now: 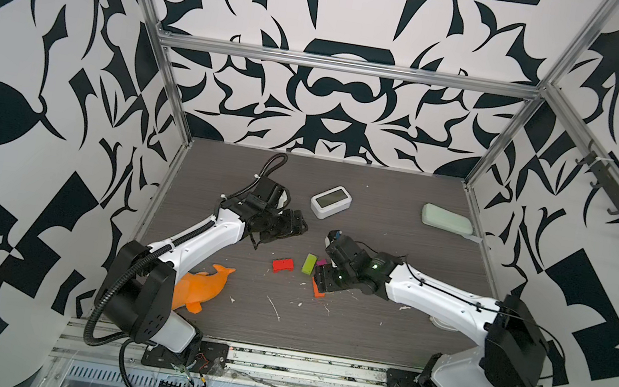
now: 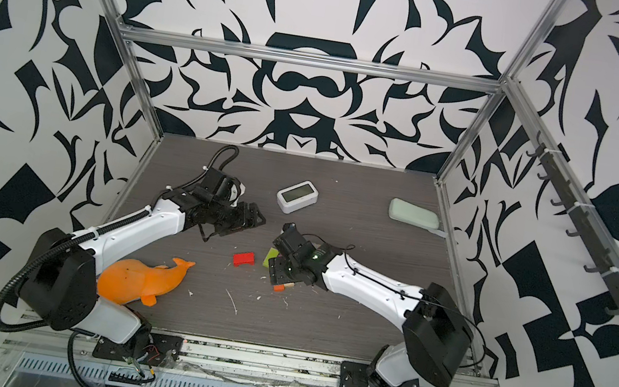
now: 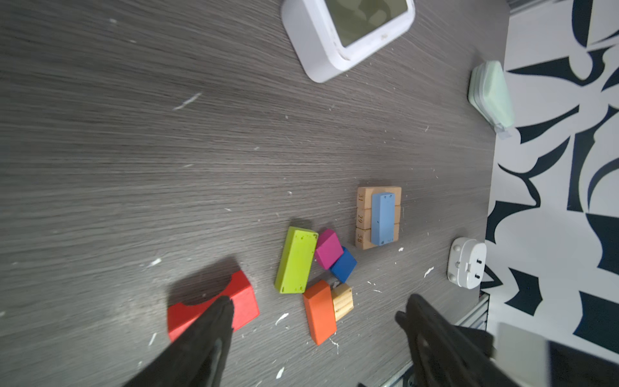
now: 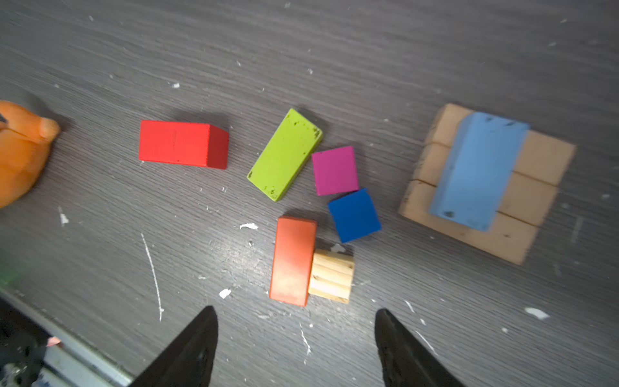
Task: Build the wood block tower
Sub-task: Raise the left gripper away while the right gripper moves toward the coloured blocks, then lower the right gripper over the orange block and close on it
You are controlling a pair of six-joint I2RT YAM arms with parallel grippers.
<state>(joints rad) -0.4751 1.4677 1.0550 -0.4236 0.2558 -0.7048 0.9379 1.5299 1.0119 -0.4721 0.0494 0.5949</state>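
Orange bar lies just ahead of the right tool, lengthwise in line with its wide, empty jaws; the left tool, also open and empty, is farther.

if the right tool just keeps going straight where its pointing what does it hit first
Most likely the orange block, lying just ahead of the open right tool, with the small ridged tan block touching its side. Depth is unclear; the table might come first.
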